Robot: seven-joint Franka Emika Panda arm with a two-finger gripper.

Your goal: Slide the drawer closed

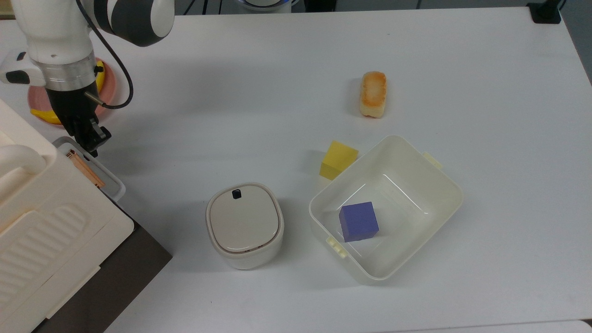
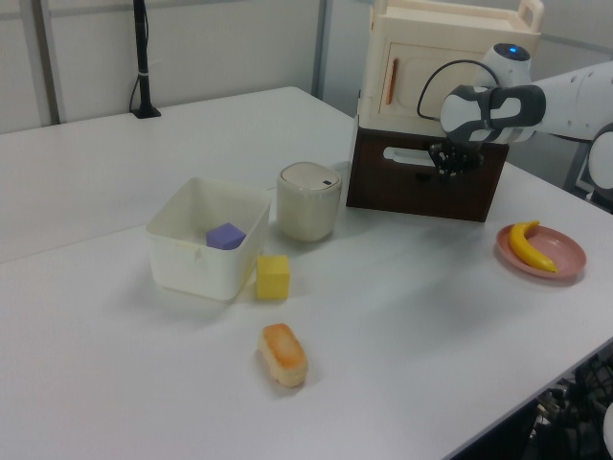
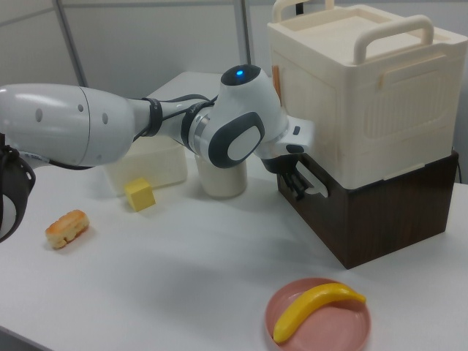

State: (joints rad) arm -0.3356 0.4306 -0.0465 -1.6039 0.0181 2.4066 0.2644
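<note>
The drawer is pushed fully into the dark brown cabinet (image 2: 421, 196), its dark front panel (image 2: 474, 165) flush with the cabinet face. Its white loop handle (image 1: 111, 173) juts out from under the ribbed cream case (image 1: 41, 222) on top of the cabinet. My gripper (image 1: 94, 138) is shut, fingertips at the far end of the handle (image 3: 316, 183), right by the drawer front. In the left view the gripper (image 2: 448, 163) sits against the panel's right half. In the right view the gripper (image 3: 294, 181) hangs just left of the cabinet (image 3: 380, 212).
A pink plate (image 2: 565, 261) with a banana (image 2: 529, 244) lies behind my wrist. A white lidded canister (image 1: 244, 224), a cream tub (image 1: 455, 189) holding a blue cube (image 1: 358, 221), a yellow cube (image 1: 338, 159) and a bread roll (image 1: 373, 94) are spread over the white table.
</note>
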